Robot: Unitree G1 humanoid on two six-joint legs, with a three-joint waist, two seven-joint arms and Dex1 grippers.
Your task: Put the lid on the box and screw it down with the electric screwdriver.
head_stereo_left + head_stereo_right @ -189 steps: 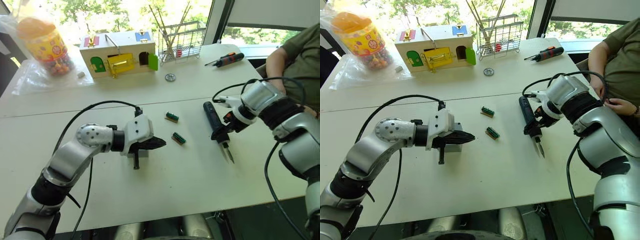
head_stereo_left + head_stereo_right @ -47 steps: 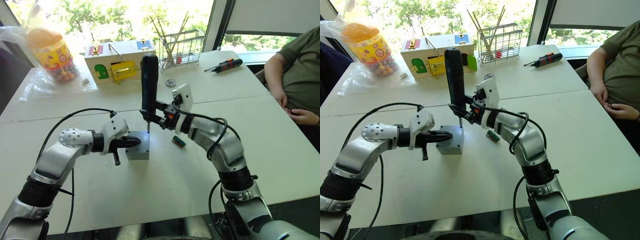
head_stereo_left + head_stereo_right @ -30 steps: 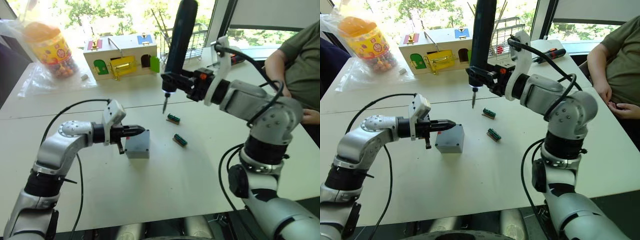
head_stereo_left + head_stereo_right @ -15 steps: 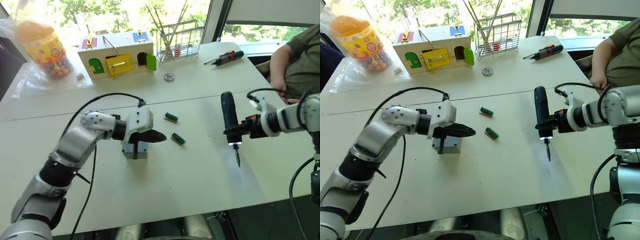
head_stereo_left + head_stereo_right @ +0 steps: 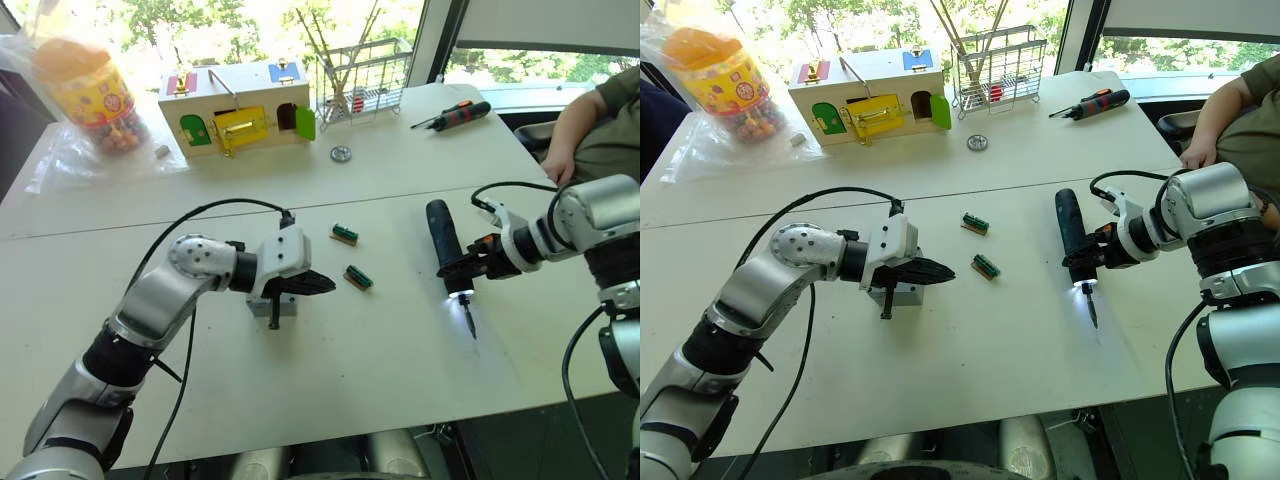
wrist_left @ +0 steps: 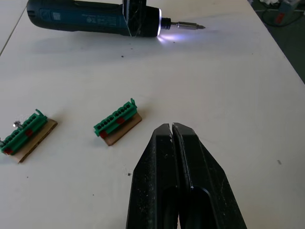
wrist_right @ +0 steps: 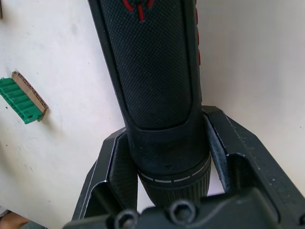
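Note:
The grey box (image 5: 284, 306) stands mid-table, mostly hidden under my left gripper (image 5: 326, 285), which is shut and empty with its tips past the box's right side. The lid is hidden under that gripper and I cannot tell it apart from the box. To the right, my right gripper (image 5: 1086, 262) is shut on the black electric screwdriver (image 5: 1071, 232), near its front end. The tool lies nearly flat, low over the table, its bit (image 5: 470, 322) pointing toward the front edge with its light on. The right wrist view shows both fingers (image 7: 223, 153) clamping the screwdriver (image 7: 152, 71).
Two green terminal blocks (image 5: 357, 277) (image 5: 344, 234) lie between box and screwdriver. At the back stand a wooden box with coloured doors (image 5: 238, 105), a wire rack (image 5: 362, 80), a candy jar (image 5: 88, 90), a metal disc (image 5: 341, 154) and a red-and-black hand screwdriver (image 5: 455, 116). A person's arm (image 5: 585, 125) is at the right.
My right gripper swung the screwdriver from above the box out to the right and lowered it nearly flat to the table. My left gripper stays shut at the box.

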